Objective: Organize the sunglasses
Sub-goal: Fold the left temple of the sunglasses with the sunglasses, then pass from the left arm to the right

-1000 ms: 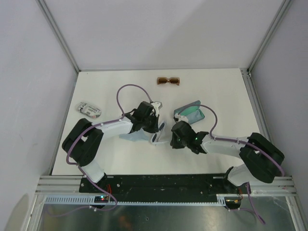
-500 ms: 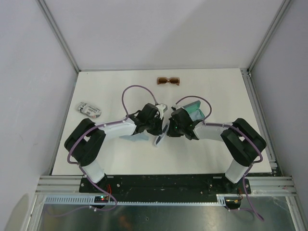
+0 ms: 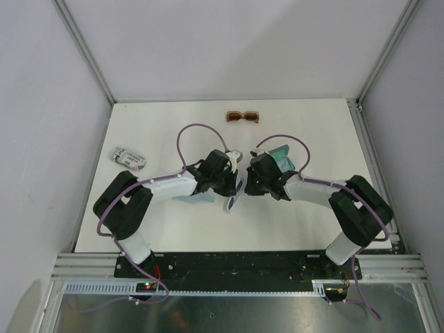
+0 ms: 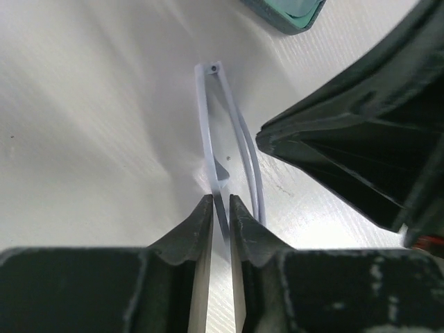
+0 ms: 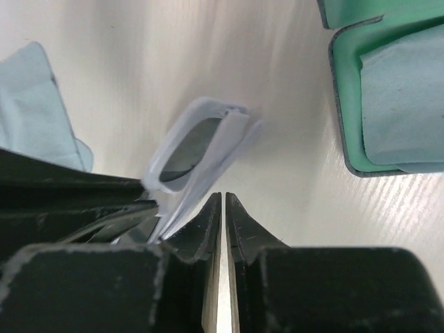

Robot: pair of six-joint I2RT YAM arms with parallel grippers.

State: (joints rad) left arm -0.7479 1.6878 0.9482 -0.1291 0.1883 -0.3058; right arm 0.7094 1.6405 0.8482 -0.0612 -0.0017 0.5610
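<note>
I think I am folding the white sunglasses (image 5: 184, 149). My left hand (image 4: 220, 201) pinches them, and my right hand (image 5: 223, 198) is clenched and empty. Next they likely go into the green case (image 5: 338, 104) at 2 o'clock.

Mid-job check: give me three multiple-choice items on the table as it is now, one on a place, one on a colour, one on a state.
1. Where are the brown sunglasses?
A. at the far edge of the table, apart from both arms
B. inside the case
C. under the cloth

2. What colour is the frame of the other sunglasses, between the left arm and the right arm?
A. black
B. red
C. white

3. The case beside the right arm is:
A. shut
B. open, with a cloth inside
C. lying upside down

Answers:
1 A, in the top view they lie alone by the far edge.
2 C, the right wrist view shows a white frame round a dark lens.
3 B, its green inside and the folded cloth show.
</note>
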